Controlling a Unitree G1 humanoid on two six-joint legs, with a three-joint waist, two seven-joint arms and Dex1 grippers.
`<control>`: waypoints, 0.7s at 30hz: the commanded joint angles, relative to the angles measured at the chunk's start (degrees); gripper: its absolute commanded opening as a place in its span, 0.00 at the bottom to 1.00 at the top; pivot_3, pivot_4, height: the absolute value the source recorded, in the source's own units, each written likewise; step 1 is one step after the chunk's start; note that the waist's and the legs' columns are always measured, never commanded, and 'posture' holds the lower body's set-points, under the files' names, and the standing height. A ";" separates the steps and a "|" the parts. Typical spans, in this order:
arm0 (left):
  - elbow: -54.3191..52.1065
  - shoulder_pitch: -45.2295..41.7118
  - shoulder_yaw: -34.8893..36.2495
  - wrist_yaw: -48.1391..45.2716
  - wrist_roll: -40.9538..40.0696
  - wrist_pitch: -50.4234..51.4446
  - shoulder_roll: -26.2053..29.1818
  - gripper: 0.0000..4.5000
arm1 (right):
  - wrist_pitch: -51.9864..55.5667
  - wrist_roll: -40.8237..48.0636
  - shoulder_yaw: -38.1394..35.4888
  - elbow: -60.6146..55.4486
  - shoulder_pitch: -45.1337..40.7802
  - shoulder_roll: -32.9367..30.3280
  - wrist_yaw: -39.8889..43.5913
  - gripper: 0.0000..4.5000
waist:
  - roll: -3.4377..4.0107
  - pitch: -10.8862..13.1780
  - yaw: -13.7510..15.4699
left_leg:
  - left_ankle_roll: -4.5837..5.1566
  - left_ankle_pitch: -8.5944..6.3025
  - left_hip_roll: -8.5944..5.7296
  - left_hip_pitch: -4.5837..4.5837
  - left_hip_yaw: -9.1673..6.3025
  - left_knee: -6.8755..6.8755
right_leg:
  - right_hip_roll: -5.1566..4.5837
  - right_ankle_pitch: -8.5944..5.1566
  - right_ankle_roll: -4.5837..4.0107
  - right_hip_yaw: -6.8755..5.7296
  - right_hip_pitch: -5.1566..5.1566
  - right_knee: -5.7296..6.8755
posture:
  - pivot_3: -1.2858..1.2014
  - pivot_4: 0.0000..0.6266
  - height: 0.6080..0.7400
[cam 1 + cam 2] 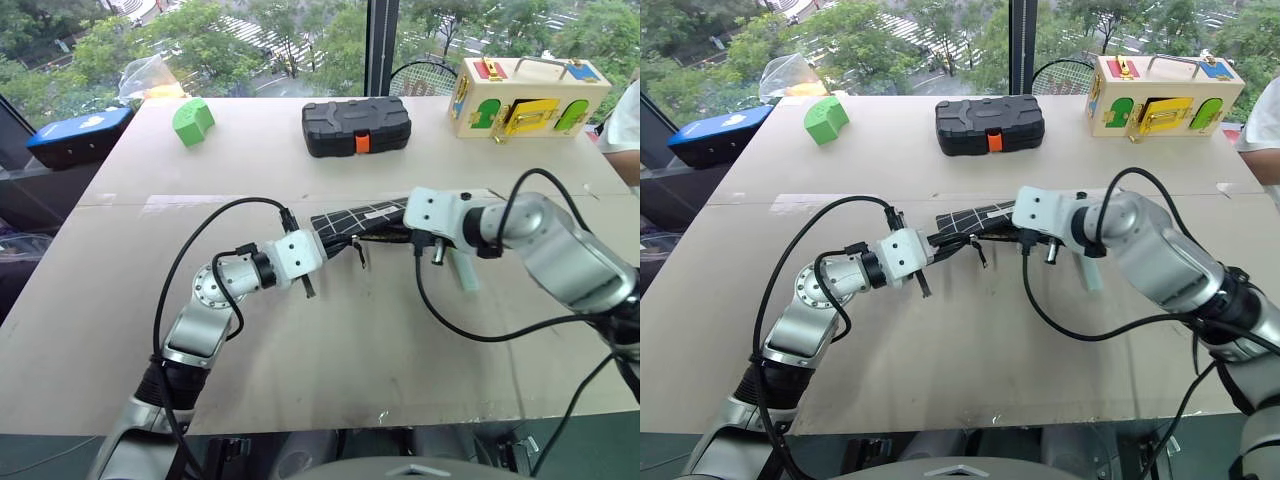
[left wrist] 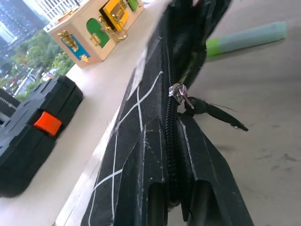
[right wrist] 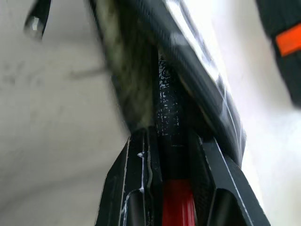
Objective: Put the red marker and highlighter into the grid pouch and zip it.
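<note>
Red marker [image 3: 178,207] between right fingers [image 3: 136,188], wrist view

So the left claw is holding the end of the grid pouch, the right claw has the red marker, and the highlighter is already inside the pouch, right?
Not quite. The highlighter is not inside; it lies on the table beside the grid pouch, as the left wrist view shows. The rest stands: the left claw grips the pouch's end and the right claw holds the red marker.

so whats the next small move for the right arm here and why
Probably ease the red marker forward into the grid pouch's opening. The right gripper holds it with its tip at the mouth, the left gripper pinches the pouch end, and the highlighter lies on the table.
</note>
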 commanded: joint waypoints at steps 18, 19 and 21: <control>2.37 -2.86 5.68 3.15 -2.32 8.12 0.42 0.00 | 25.91 14.34 -37.32 -20.75 21.14 7.08 -9.01 0.71 | -0.12 -0.07 0.51 | 0.00 -0.01 -0.02 -0.03 -0.21 0.07 | 0.00 0.01 -0.02 -0.09 0.04 0.04 | 0.52 0.24 1.00; 2.62 -3.08 5.77 3.31 -2.18 8.03 0.48 0.00 | 27.59 13.05 -37.62 -20.59 22.10 8.90 -12.40 0.71 | -0.12 -0.07 0.49 | 0.00 -0.01 -0.03 -0.03 -0.16 0.11 | -0.01 0.01 -0.02 -0.08 0.04 0.07 | 0.52 0.24 1.00; 3.29 -3.52 5.78 3.40 -1.99 7.63 0.78 0.00 | 26.82 8.75 -36.15 -19.14 25.54 11.68 -19.69 0.71 | -0.07 -0.06 0.43 | 0.00 -0.01 -0.02 -0.02 -0.11 0.13 | -0.01 0.03 -0.05 0.00 0.00 0.15 | 0.52 0.24 1.00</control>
